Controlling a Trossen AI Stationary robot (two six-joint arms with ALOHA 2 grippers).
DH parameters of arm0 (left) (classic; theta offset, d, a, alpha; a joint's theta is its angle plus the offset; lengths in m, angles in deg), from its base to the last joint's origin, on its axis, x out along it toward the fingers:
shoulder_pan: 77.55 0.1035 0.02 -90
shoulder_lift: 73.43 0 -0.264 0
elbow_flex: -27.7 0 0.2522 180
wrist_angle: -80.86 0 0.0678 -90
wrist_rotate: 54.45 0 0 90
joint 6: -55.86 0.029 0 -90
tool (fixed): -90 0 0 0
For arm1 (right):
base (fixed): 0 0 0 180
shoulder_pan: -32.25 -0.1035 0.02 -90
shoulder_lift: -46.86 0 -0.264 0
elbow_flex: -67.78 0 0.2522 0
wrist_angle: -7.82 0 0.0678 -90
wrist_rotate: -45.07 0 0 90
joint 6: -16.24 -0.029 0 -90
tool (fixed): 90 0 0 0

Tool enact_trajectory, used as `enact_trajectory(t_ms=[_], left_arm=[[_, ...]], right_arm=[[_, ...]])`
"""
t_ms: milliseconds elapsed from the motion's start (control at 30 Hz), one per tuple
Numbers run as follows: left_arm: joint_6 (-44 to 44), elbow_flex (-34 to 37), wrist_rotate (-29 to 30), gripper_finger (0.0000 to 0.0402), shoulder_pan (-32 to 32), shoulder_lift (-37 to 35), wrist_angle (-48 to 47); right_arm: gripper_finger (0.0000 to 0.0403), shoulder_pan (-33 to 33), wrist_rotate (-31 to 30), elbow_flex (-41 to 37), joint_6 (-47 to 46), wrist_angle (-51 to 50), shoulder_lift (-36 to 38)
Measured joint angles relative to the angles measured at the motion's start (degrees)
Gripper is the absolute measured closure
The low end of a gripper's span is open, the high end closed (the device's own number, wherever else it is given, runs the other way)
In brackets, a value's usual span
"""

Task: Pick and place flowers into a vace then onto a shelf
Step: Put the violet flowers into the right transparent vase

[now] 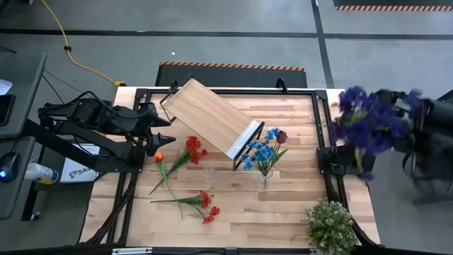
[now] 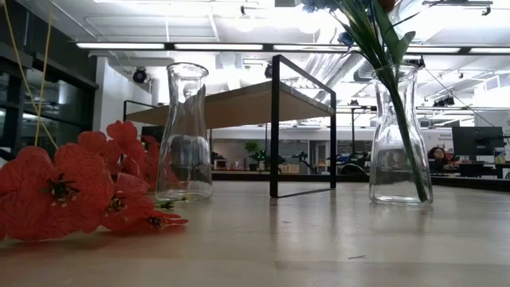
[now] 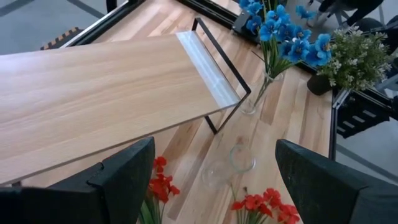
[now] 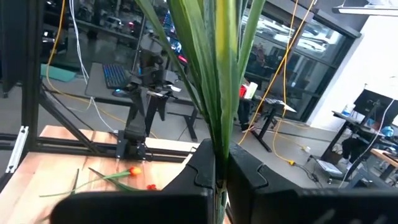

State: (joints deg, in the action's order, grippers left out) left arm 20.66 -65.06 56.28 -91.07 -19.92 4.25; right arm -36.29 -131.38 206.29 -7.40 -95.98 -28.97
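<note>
Right gripper [image 4: 217, 180] (table's edge) clamps flowers [image 1: 368, 117].

The striped wooden surface [image 1: 283, 205] sits inside a black frame [image 1: 322, 127]. A bushy pale green-white plant [image 1: 330, 225] stands at its corner, on the right pincer's [image 4: 221, 177] side and well apart from the left pincer [image 1: 168, 131]. Behind the left pincer, off the surface, lie a white labelled box [image 1: 78, 170], a bottle [image 1: 39, 172] and a computer mouse [image 1: 7, 166]. A yellow cable [image 1: 78, 64] runs over the grey floor beyond that pincer. Striped hazard tape [image 1: 233, 66] edges a dark mat past the surface. Far off in the low view, a person [image 2: 437, 155] sits beside a monitor [image 2: 476, 142].
</note>
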Motion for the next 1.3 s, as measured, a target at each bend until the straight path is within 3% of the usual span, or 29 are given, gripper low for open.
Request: enact_trajectory(t_ms=[167, 467, 667, 1033, 1300], left_arm=[[-1.64, 0.00, 1.07, 0.0034, -0.01, -0.01, 0.04], [-3.06, 0.00, 1.52, 0.0034, -0.02, 0.00, 0.87], [-3.06, 0.00, 1.53, 0.0034, -0.02, -0.02, 3.52], [-4.09, 0.00, 4.45, 0.0034, -0.02, -0.01, 3.42], [-4.32, 0.00, 4.44, 0.0034, -0.02, 0.00, 3.38]], right_arm=[[0.0395, -0.26, 0.40, -2.15, 2.84, 0.07, 5.86], [0.0395, -0.25, -1.06, -24.66, -8.45, 0.16, 23.85], [0.0395, -0.23, -1.51, -35.62, -10.89, 5.68, 31.52], [0.0395, -0.21, -0.28, -54.57, -12.47, 21.13, 37.65], [0.0395, -0.25, -0.61, -67.71, -12.43, 38.78, 37.81]])
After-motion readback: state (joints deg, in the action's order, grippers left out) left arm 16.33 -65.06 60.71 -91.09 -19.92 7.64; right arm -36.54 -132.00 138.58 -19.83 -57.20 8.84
